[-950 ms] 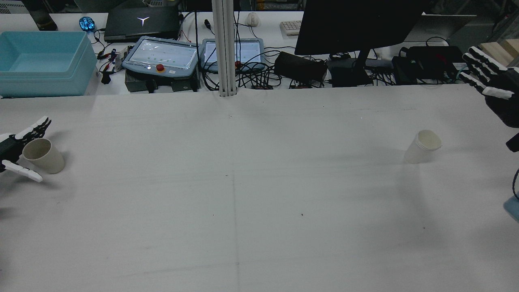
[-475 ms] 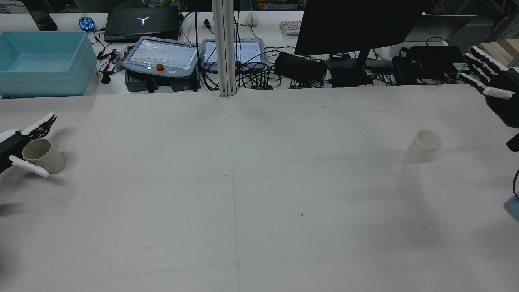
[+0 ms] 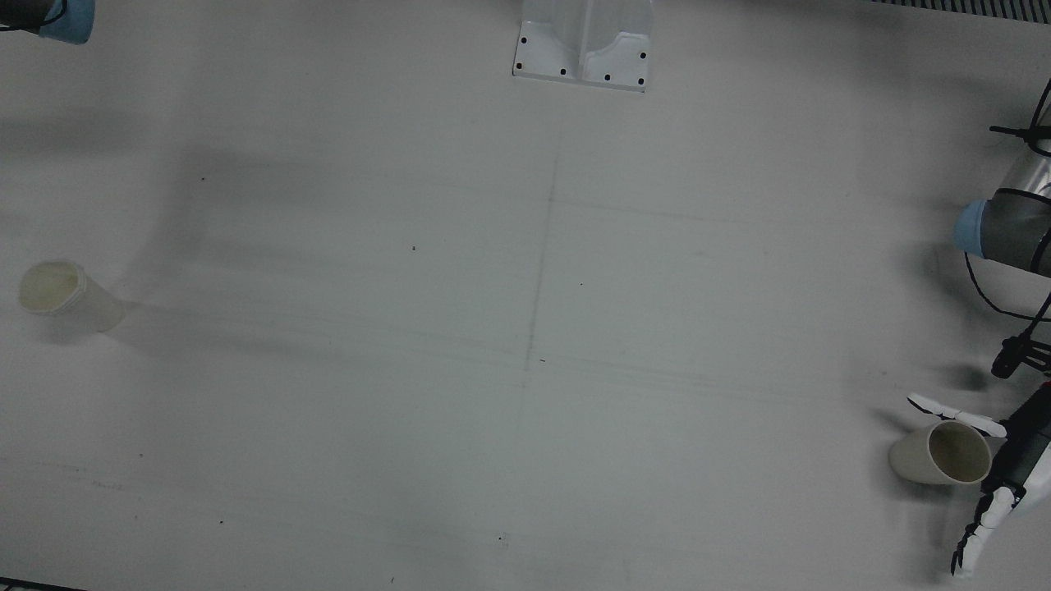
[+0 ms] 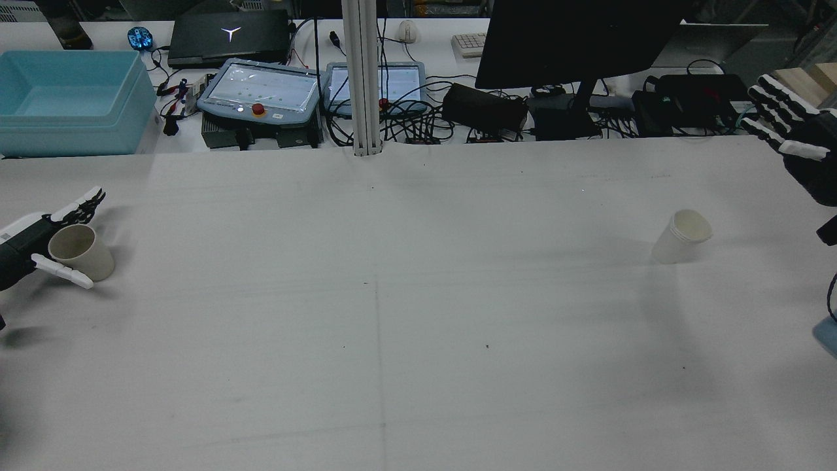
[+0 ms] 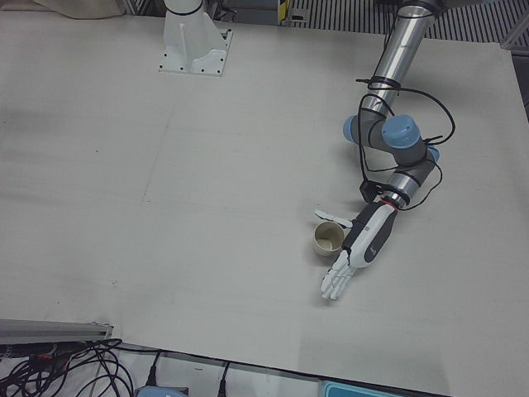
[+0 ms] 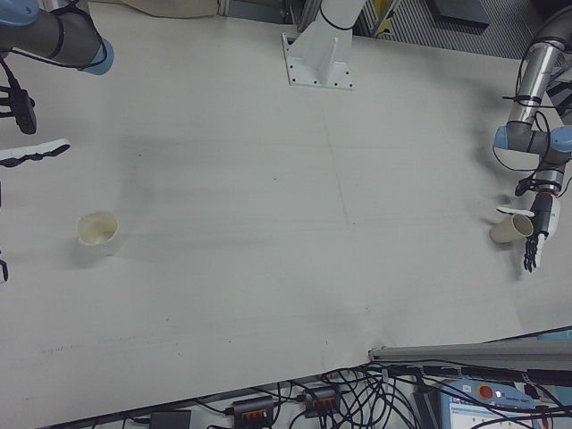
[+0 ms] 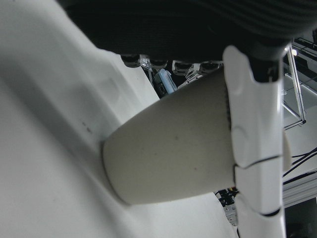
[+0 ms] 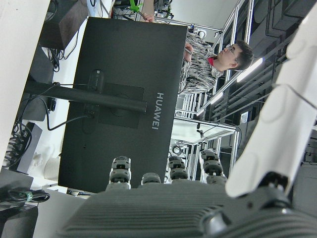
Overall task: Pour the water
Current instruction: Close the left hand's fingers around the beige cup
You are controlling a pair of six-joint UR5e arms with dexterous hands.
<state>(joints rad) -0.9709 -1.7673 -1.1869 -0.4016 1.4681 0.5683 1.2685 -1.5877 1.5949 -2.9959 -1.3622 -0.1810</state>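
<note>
- Your left hand [image 4: 29, 245] has pushed the tilted beige paper cup [image 4: 80, 252] inward across the white worktop [image 4: 392, 314], fingers spread around it.
- Your right hand [image 4: 794, 140] hovers open, well apart from the white plastic cup [image 4: 682, 236].

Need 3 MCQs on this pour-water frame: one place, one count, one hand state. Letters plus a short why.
1. Where does the beige cup stand?
A. between the left hand's fingers
B. at table centre
C. inside the blue bin

2. How many cups are on the table?
A. one
B. two
C. three

3. What is the right hand doing?
A. gripping the white cup
B. raised, open, holding nothing
C. resting flat on the table

Key:
1 A: the rear view shows the left hand flanking the cup, fingers spread, not clearly gripping.
2 B: only the beige cup and the white cup appear.
3 B: its fingers are apart, well clear of the white cup.
</note>
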